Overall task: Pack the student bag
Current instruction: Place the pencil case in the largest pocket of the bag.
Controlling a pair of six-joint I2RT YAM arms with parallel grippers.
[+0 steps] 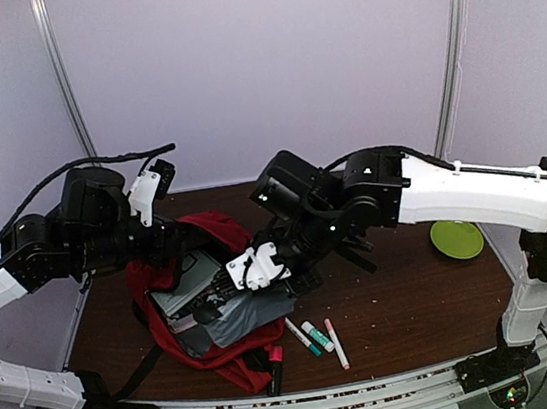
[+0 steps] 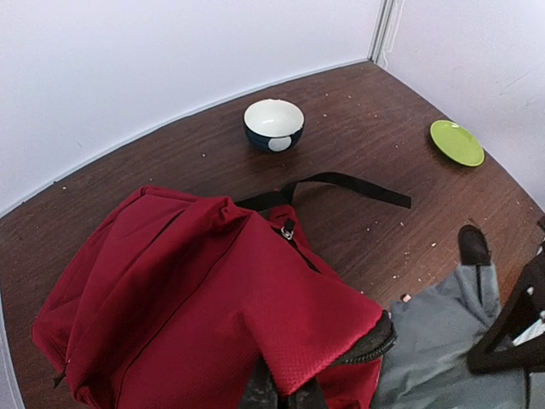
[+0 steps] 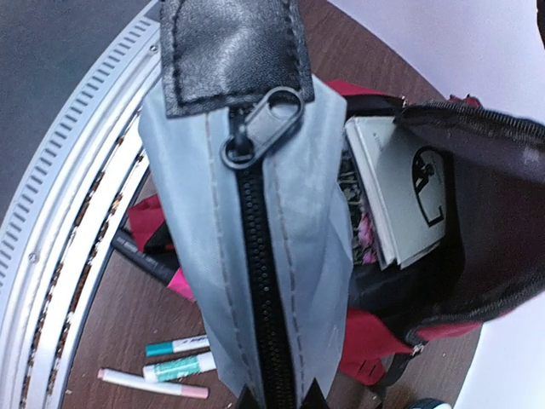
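From above, the student bag (image 1: pixel 225 233) lies open on the desk's (image 1: pixel 397 299) left; left wrist: my left fingers (image 2: pixel 258 392) pinch its red fabric; right wrist: my right fingers (image 3: pixel 249 399) clamp the grey pouch (image 3: pixel 187 213), which I'd ease in beside the book (image 3: pixel 392 187)

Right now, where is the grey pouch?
Top view: the grey pouch sits mid-table in the right gripper, at the open mouth of the red bag.
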